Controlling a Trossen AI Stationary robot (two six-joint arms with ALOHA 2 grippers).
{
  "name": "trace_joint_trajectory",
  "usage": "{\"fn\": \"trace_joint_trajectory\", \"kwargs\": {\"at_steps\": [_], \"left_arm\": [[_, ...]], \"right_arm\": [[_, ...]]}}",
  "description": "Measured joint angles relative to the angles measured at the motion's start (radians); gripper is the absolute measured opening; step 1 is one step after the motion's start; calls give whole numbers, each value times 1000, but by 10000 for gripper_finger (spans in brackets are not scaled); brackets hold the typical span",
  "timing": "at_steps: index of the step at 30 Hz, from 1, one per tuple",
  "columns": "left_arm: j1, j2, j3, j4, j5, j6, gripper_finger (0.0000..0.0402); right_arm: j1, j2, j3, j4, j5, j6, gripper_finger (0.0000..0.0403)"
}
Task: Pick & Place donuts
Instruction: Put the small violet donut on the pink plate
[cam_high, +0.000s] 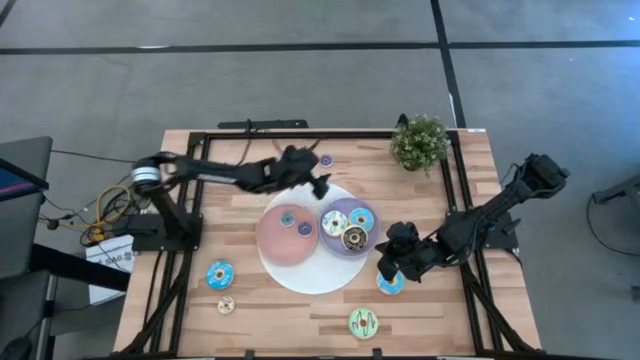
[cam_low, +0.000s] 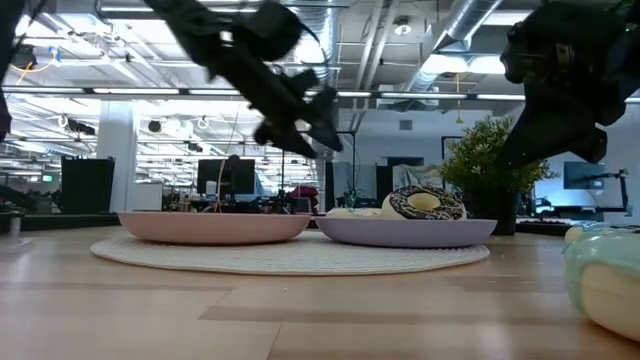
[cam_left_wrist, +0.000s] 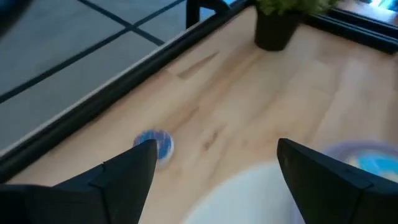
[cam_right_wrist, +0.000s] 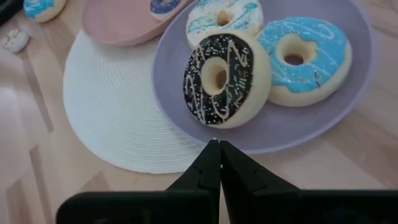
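High view, table (cam_high: 300, 310): wooden top in a black frame; bare wood runs along the front edge and the left side.
High view, mat (cam_high: 300, 275): white and round, mid-table, carrying a pink plate (cam_high: 272, 245) and a purple plate (cam_high: 333, 243) side by side.
High view, donuts: two small ones (cam_high: 296, 223) on the pink plate; three on the purple plate, a white (cam_high: 334, 220), a blue (cam_high: 361, 218) and a dark one (cam_high: 353, 238); loose on the wood, a blue one front left (cam_high: 220, 273), a tiny one (cam_high: 226, 305) beside it, a green one (cam_high: 363, 322) near the front edge, a small purple one (cam_high: 326, 160) near the back edge.
High view, left gripper (cam_high: 318, 187): above the mat's back rim, between the plates and the back edge, nothing in it.
High view, right gripper (cam_high: 388, 268): just right of the purple plate, partly covering another blue donut (cam_high: 392, 285).
High view, plant (cam_high: 420, 141): back right corner.
Low view: the plates sit level on the mat; the dark donut shows above the purple rim; both arms are dark shapes above, details hard to make out.
Left wrist view: fingers (cam_left_wrist: 311, 171) spread wide and empty; a small blue-purple donut (cam_left_wrist: 158, 143) lies on bare wood near the frame rail; blurred.
Right wrist view: jaws pressed together, empty, tips at the purple plate's near rim, before the dark donut (cam_right_wrist: 224, 81).
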Motion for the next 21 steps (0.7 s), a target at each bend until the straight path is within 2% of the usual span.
{"fn": "trace_joint_trajectory", "kwargs": {"at_steps": [5, 12, 16, 21], "left_arm": [[45, 171, 184, -111, -6, -93, 321], [108, 355, 364, -275, 3, -221, 321], [136, 425, 451, -383, 29, -276, 320], [133, 429, 508, -446, -24, -300, 318]], "right_arm": [[18, 0, 0, 15, 7, -1, 1], [66, 0, 0, 20, 30, 5, 1], [76, 0, 0, 20, 32, 6, 1], [78, 0, 0, 22, 33, 6, 1]]}}
